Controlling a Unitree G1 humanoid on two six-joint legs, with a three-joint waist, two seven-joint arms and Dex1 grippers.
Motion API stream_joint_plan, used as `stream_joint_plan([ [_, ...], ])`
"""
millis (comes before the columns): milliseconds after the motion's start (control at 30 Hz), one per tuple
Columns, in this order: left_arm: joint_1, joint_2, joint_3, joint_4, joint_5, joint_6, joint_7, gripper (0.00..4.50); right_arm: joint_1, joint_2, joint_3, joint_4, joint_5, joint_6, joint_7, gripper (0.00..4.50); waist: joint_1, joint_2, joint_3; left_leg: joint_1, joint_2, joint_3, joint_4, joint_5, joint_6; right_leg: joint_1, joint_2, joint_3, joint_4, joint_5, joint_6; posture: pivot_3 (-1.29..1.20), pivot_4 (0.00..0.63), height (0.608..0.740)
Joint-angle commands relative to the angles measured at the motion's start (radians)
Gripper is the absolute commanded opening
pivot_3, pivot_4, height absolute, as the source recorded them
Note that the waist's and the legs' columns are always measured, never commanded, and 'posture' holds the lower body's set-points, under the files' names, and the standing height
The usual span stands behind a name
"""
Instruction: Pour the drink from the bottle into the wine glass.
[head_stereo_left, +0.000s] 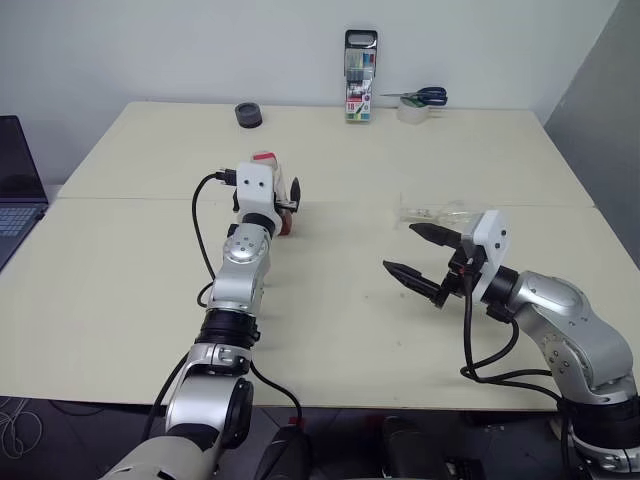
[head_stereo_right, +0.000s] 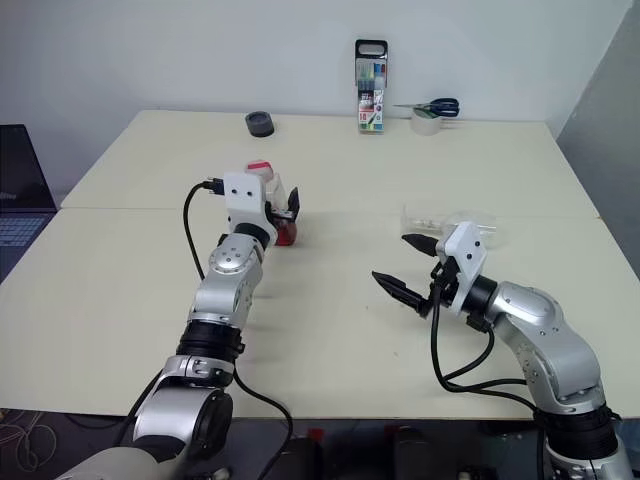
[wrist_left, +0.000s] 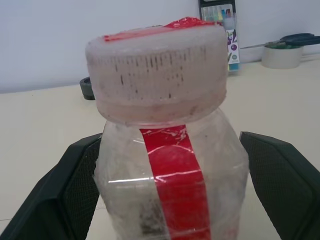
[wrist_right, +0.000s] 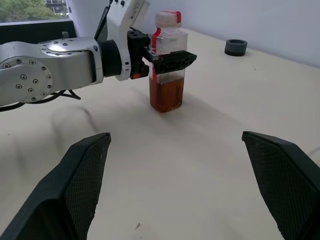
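Both arms are built of rounded, brushed silver metal segments joined by black ribbed collars, and the left arm's casing shows small round screws around its joints. Each wrist carries a boxy white plastic housing. A glossy black cable loops out from the white housing on each arm and trails back along the silver segments towards the worktop's (head_stereo_left: 330, 330) near edge. The left hand (wrist_right: 161, 59) ends in two black fingers with wedge-shaped tips; the right hand (head_stereo_left: 417, 253) has the same pointed black fingers (wrist_right: 85, 175), whose inner pads bear a fine mesh-like texture.
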Motion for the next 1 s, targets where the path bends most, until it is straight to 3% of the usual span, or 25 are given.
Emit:
stream_joint_plan([
  [33, -0.046, 0.005, 0.004, -0.007, 0.009, -0.008, 0.013, 4.46, -0.028, -0.006, -0.020, -0.019, 0.019, 0.004, 0.000, 4.50, 0.000, 0.000, 0.000, 0.000, 0.000, 0.000, 0.000, 0.000, 0.000, 0.000, 0.000, 0.000, 0.000, 0.000, 0.000, 0.00, 0.150, 0.740],
  [333, -0.059, 0.025, 0.000, 0.020, 0.017, -0.009, 0.010, 4.46, -0.036, -0.011, -0.023, -0.024, 0.018, 0.019, 0.000, 4.50, 0.000, 0.000, 0.000, -0.001, 0.000, 0.000, 0.000, 0.000, 0.000, -0.002, 0.000, 0.000, 0.000, 0.000, 0.000, 0.00, 0.150, 0.740],
  [433, -0.057, 0.026, -0.001, 0.021, 0.015, -0.007, 0.010, 3.84, -0.041, -0.011, -0.024, -0.023, 0.019, 0.022, -0.002, 4.50, 0.000, 0.000, 0.000, -0.002, 0.000, 0.000, 0.000, 0.000, 0.000, -0.002, 0.000, 0.000, 0.000, 0.000, 0.000, 0.00, 0.150, 0.740],
  [600, -0.047, 0.019, -0.004, 0.011, 0.011, -0.004, 0.001, 2.22, -0.047, -0.009, -0.025, -0.021, 0.019, 0.024, -0.003, 4.50, 0.000, 0.000, 0.000, -0.002, 0.000, 0.000, 0.000, 0.000, 0.000, -0.002, 0.000, 0.000, 0.000, 0.000, 0.000, 0.00, 0.150, 0.740],
  [667, -0.044, 0.018, -0.003, 0.007, 0.009, -0.004, -0.001, 1.81, -0.049, -0.008, -0.024, -0.020, 0.019, 0.023, -0.003, 4.50, -0.001, 0.000, 0.000, -0.002, 0.000, 0.000, 0.000, 0.000, 0.000, -0.002, 0.000, 0.000, 0.000, 0.000, 0.000, 0.00, 0.150, 0.740],
  [1000, -0.002, 0.021, -0.007, -0.062, -0.018, -0.029, -0.060, 1.76, -0.055, 0.010, -0.020, -0.020, 0.013, 0.011, -0.021, 4.50, -0.001, 0.000, 0.000, -0.002, 0.000, 0.000, 0.000, 0.000, 0.000, -0.003, 0.000, 0.000, 0.001, 0.000, 0.000, 0.00, 0.150, 0.740],
])
